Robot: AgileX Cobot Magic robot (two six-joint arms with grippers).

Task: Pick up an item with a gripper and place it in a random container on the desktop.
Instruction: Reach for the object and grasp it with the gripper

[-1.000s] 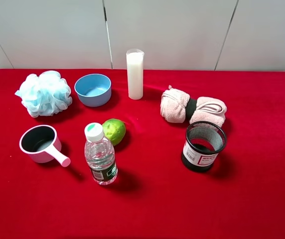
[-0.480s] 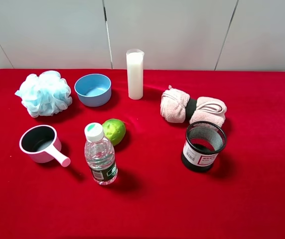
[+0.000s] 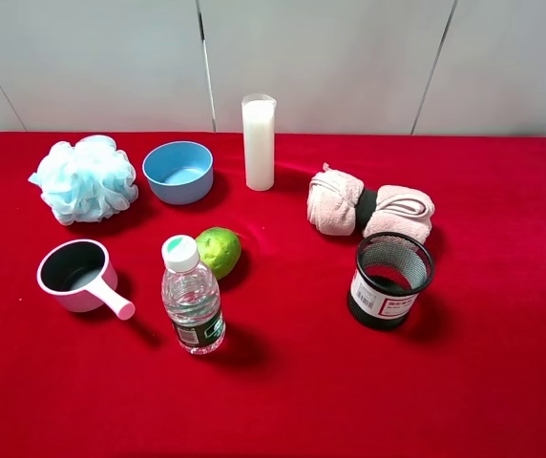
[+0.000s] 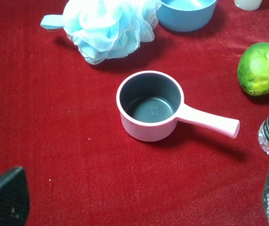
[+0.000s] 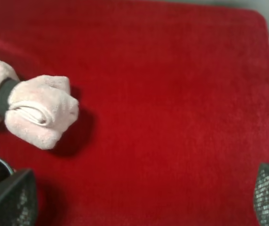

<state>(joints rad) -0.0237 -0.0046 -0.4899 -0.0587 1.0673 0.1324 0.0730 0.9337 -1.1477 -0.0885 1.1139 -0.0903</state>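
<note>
Red-clothed bench (image 3: 502, 382): white-red label on mesh cup (image 3: 388, 286) was unreadable; rolled towel (image 3: 335, 205) lay just beyond it. Far back stood white cylinder (image 3: 259, 143). Both hung released: left end effector (image 4: 140, 197), right end effector (image 5: 139, 197).

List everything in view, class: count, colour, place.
white cylinder: 1, white, back centre
bowl: 1, blue, left of cylinder
bath pouf: 1, pale blue, back left
rolled towel: 1, pink, right of centre
water bottle: 1, clear, front centre
lime: 1, green, beside bottle
handled cup: 1, pink, front left
mesh cup: 1, black, before towel
desktop: 1, red, underneath all
left gripper: 1, black, open, facing handled cup
right gripper: 1, black, open, facing towel
</note>
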